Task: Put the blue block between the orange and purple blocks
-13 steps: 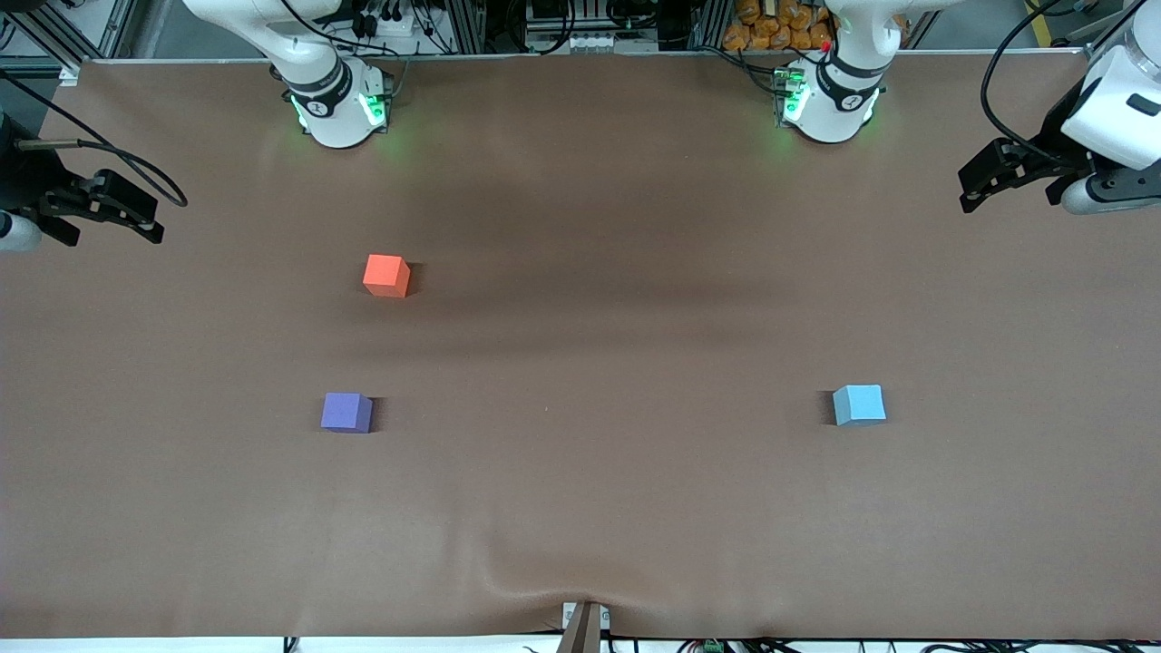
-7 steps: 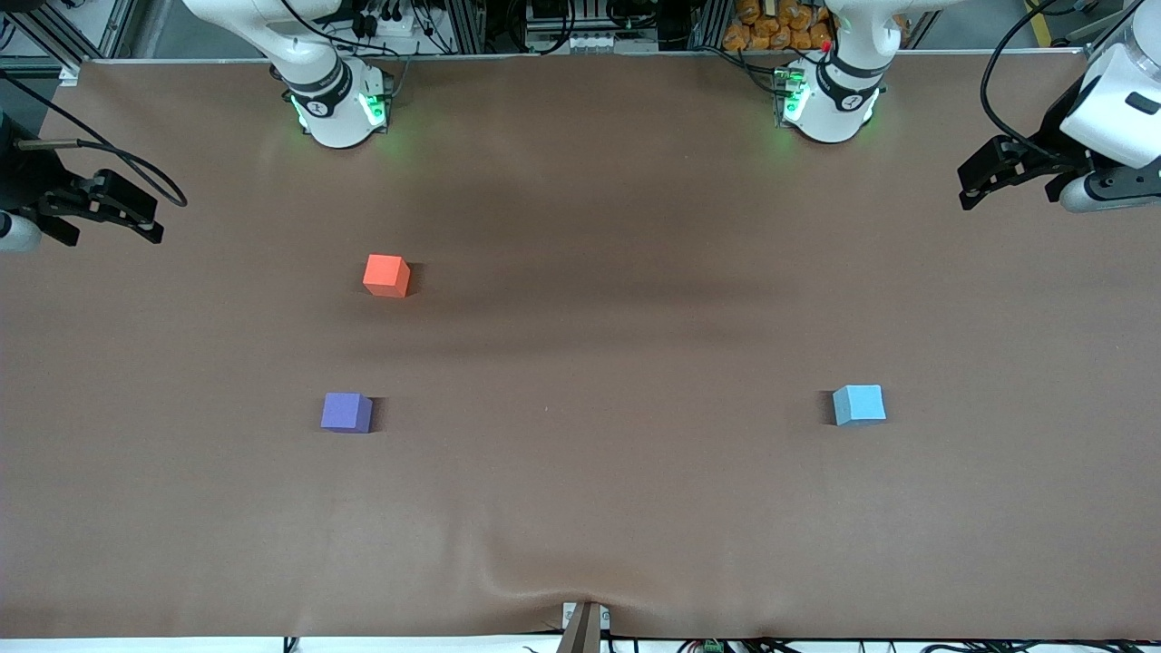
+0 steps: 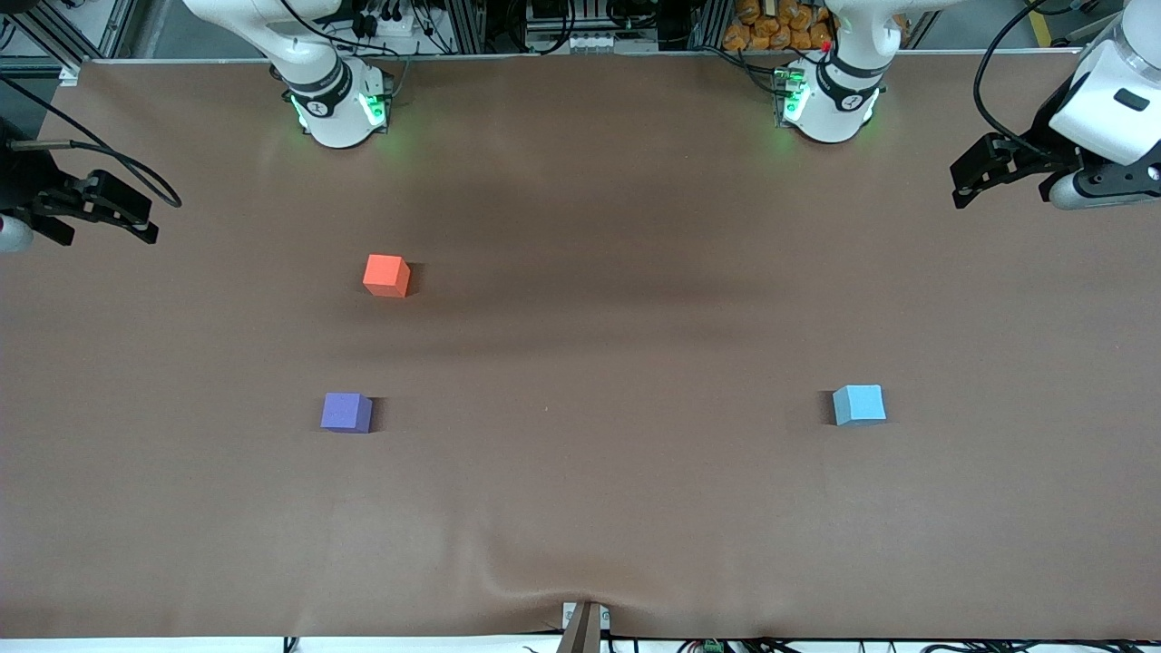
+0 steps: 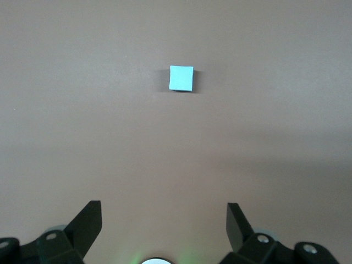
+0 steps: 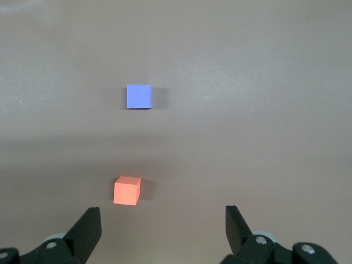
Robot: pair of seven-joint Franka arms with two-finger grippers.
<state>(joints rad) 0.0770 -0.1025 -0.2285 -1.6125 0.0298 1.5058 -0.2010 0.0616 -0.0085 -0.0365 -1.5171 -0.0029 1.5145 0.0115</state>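
Note:
The light blue block (image 3: 859,404) sits on the table toward the left arm's end; it also shows in the left wrist view (image 4: 181,78). The orange block (image 3: 386,275) and the purple block (image 3: 346,412) sit toward the right arm's end, the purple one nearer the front camera, with a gap between them. Both show in the right wrist view: orange (image 5: 127,190), purple (image 5: 138,96). My left gripper (image 3: 963,183) hangs open and empty over the left arm's end of the table (image 4: 164,212). My right gripper (image 3: 145,222) hangs open and empty over the right arm's end (image 5: 163,214).
The brown table cover (image 3: 580,508) has a wrinkle at its front edge, by a small mount (image 3: 583,624). The two arm bases (image 3: 337,104) (image 3: 827,100) stand along the edge farthest from the front camera.
The left gripper has shifted slightly toward the base edge and the table's middle. The right gripper has drifted slightly outward. The blocks have not moved.

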